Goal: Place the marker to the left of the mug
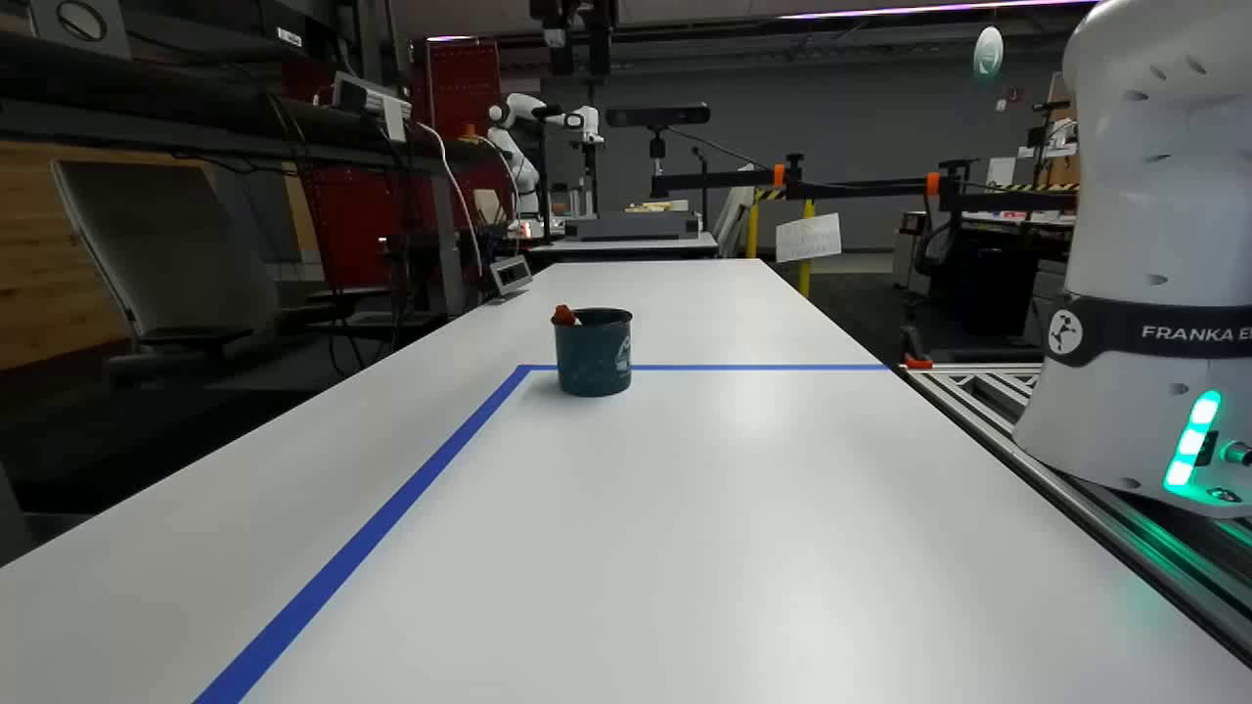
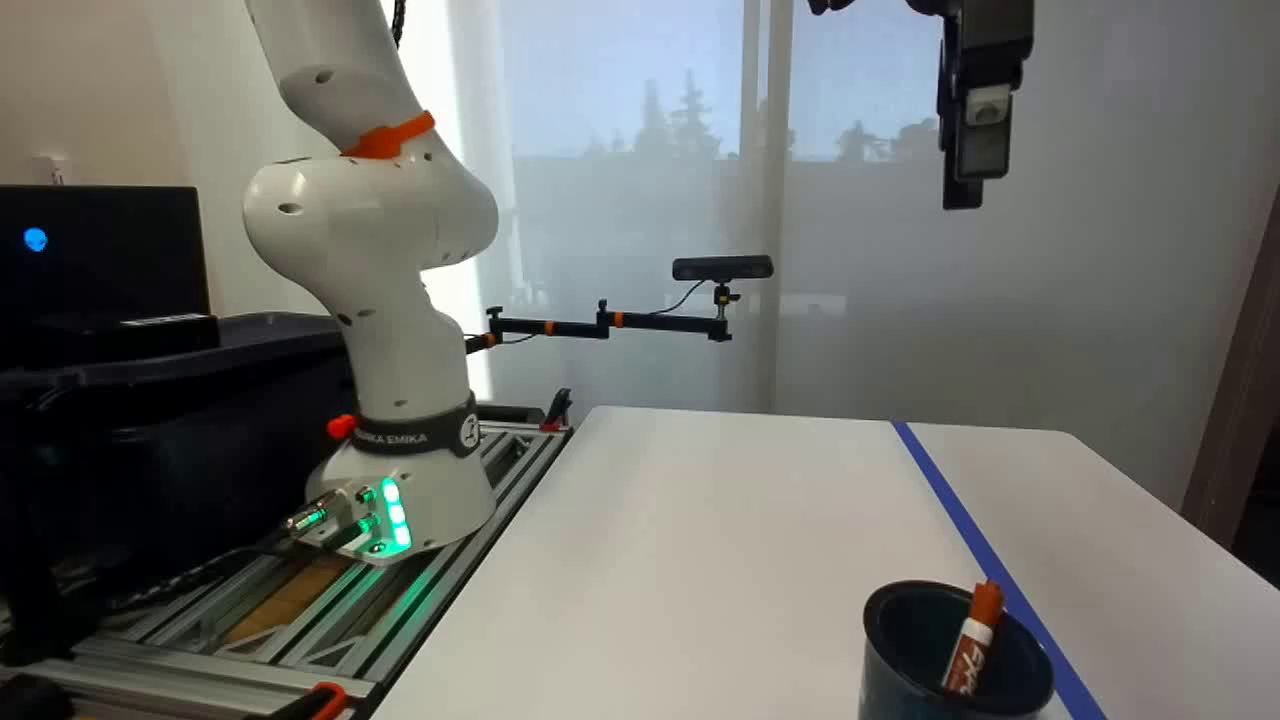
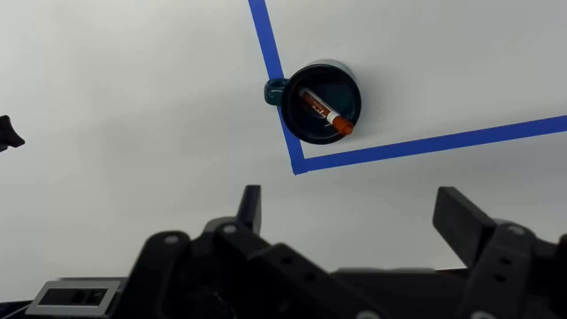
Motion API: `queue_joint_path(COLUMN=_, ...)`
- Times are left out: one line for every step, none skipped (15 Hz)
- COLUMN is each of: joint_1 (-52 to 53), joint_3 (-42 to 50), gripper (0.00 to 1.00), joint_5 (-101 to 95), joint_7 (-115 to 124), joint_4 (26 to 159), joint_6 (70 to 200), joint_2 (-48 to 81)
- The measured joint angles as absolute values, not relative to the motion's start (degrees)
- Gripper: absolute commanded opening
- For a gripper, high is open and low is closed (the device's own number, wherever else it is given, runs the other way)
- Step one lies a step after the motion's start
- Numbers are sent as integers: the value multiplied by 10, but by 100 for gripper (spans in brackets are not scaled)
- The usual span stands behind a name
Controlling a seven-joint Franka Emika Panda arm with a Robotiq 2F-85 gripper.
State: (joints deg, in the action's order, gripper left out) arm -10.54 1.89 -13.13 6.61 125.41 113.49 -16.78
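The dark teal mug [image 1: 593, 360] stands upright on the white table by the blue tape; it also shows in an exterior view [image 2: 905, 697] and in the wrist view [image 3: 343, 98], its handle over the tape. The red-orange marker [image 3: 325, 110] with a white band leans inside the mug, its orange end at the rim. Its end shows in an exterior view [image 1: 564, 315] and more of it in an exterior view [image 2: 970, 648]. My gripper [image 3: 347, 204] is open and empty, high above the table. It shows at the top edge of both exterior views [image 1: 579, 59] [image 2: 972, 170].
Blue tape [image 3: 398, 149] forms a corner on the white table [image 1: 743, 548]. A small grey device [image 1: 511, 275] stands at the table's edge; it shows in the wrist view [image 3: 73, 297]. A camera on a black arm [image 2: 722, 268] stands beyond the table. Metal rails carry the robot base [image 2: 400, 500].
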Motion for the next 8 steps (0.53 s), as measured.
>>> queue_joint_path(joint_1=-105, joint_3=19, gripper=100, joint_5=-131, joint_7=66, joint_4=1254, joint_6=1135, joint_2=-168)
queue_joint_path(joint_1=-105, joint_3=19, gripper=100, joint_5=-131, joint_7=66, joint_4=1254, joint_6=1135, joint_2=-168)
queue_joint_path(joint_1=-105, joint_3=19, gripper=100, joint_5=-131, joint_7=66, joint_4=1254, joint_6=1135, joint_2=-168)
queue_joint_path(joint_1=-105, joint_3=19, gripper=100, joint_5=-131, joint_7=66, joint_4=1254, joint_6=1135, joint_2=-168)
queue_joint_path(joint_1=-105, joint_3=19, gripper=100, joint_5=-131, joint_7=66, joint_4=1254, joint_6=1135, joint_2=-168)
queue_joint_path(joint_1=-105, joint_3=19, gripper=100, joint_5=-131, joint_7=66, joint_4=1254, joint_6=1135, joint_2=-168)
queue_joint_path(joint_1=-104, joint_3=20, gripper=100, joint_5=-131, joint_7=66, joint_4=1254, joint_6=1135, joint_2=-168)
queue_joint_path(joint_1=-102, joint_3=22, gripper=100, joint_5=-129, joint_7=63, joint_4=1254, joint_6=1135, joint_2=-166)
